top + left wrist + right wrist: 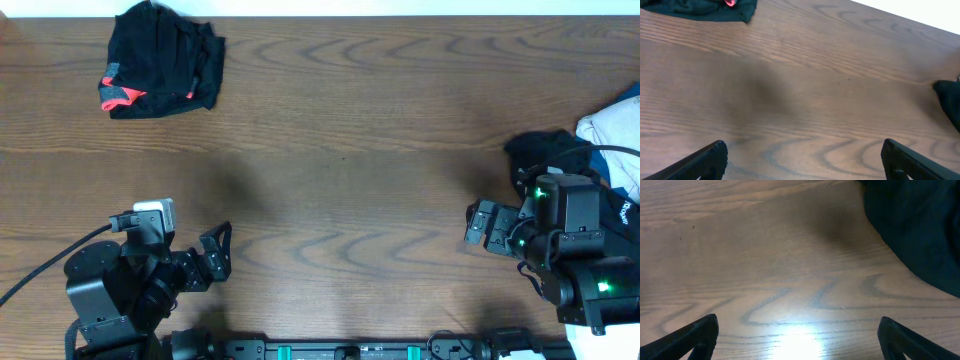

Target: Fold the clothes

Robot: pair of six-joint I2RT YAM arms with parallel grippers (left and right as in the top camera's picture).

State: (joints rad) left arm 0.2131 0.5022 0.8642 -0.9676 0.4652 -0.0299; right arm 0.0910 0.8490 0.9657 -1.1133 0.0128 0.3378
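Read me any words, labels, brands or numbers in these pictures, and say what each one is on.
No text can be read.
The folded black garment with the coral-red band shows no print.
Any label in the pile of clothes at the right edge is too small to read.

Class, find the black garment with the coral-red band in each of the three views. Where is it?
Overhead: the black garment with the coral-red band lies at top left.
Left wrist: that garment at the top-left edge, cut off.
Right wrist: not in it.
Shared landmark: the other black cloth, visible in all three views.
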